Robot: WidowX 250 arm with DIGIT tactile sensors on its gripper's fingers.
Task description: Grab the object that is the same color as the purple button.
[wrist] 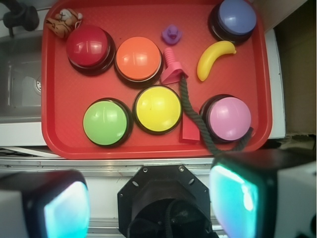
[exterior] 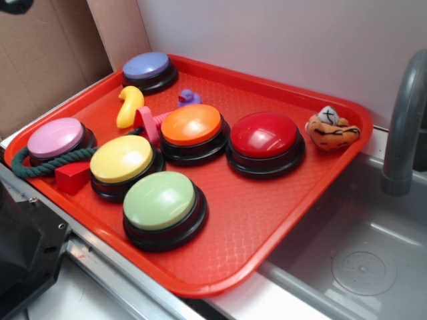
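The tiny purple duck stands on the red tray, between the orange button and the purple button in the tray's far corner. In the wrist view my gripper is open. Its two teal-padded fingers are spread wide with nothing between them. It hangs high over the robot base, short of the tray's near edge and far from the duck. Only a dark bit of the gripper shows in the top left corner of the exterior view.
Red, yellow, green and pink-lilac buttons fill the tray. A yellow curved toy, a pink piece, a green rope, a red block and a tiger plush lie among them. A sink and faucet stand at the right.
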